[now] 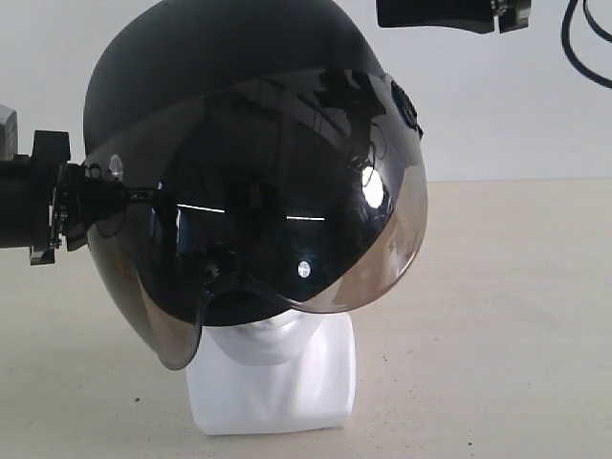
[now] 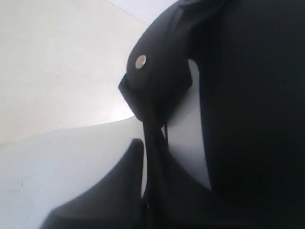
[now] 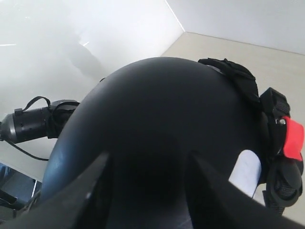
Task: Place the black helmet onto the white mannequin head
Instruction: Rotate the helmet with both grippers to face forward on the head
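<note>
The black helmet [image 1: 220, 57] sits over the white mannequin head [image 1: 277, 378]. Its smoky visor [image 1: 287, 210] hangs down and tilts lower toward the left, so only the head's chin, neck and blocky base show. At the helmet's left side my left gripper [image 1: 78, 203] is shut on the helmet's side strap. In the left wrist view the gripper [image 2: 152, 160] pinches that strap [image 2: 157, 81] beside the shell [image 2: 252, 119]. My right gripper [image 1: 478, 13] hovers above and to the right of the helmet, apart from it. In the right wrist view it [image 3: 150, 162] is open, with the shell [image 3: 157, 105] beyond the fingers.
The mannequin stands on a pale beige table [image 1: 497, 316] with a white wall behind. A black cable [image 1: 579, 53] hangs at the top right. The helmet's chin strap with a red buckle [image 3: 293, 138] dangles at the rear. The left arm [image 3: 28, 125] reaches in from the left side.
</note>
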Motion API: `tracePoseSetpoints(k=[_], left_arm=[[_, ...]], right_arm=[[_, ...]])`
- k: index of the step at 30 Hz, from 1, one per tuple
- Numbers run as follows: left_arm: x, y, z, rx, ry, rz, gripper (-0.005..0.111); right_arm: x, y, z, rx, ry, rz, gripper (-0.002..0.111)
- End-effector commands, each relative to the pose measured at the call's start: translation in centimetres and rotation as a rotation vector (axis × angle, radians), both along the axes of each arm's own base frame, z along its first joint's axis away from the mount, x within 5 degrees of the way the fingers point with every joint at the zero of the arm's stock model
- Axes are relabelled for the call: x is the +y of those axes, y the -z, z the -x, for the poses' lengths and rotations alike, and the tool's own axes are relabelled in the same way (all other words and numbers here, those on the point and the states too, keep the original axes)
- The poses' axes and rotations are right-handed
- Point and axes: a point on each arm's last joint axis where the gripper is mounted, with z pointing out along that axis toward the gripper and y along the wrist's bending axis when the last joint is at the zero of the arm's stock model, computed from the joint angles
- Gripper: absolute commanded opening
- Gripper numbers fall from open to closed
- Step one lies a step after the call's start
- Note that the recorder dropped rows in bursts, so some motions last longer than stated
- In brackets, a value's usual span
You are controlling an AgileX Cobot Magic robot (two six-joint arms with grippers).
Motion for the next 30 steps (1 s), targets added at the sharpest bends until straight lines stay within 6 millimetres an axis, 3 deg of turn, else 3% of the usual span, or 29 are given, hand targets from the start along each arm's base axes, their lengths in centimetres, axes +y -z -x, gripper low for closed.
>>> tracePoseSetpoints(k=[1,14,22,30], left_arm=[[-0.4,-0.8,0.1,-0.025,0.029,0.072,0.004],[-0.5,-4.6,-0.4,-0.131,0.059,0.099,0.004],[-0.5,-4.6,-0.3,-0.12,0.059,0.101,0.004],[-2.1,-4.3,0.1,-0.109,0.114,0.071,0.004]], right_arm=[[-0.1,-0.1,0.4,0.03,0.008,0.016,0.046],[-0.5,0.4,0.0,0.034,0.061,0.074,0.046],[-0.5,0.5,-0.1,0.031,0.066,0.084,0.046],[-0.5,0.5,-0.1,0.028,0.072,0.083,0.046]])
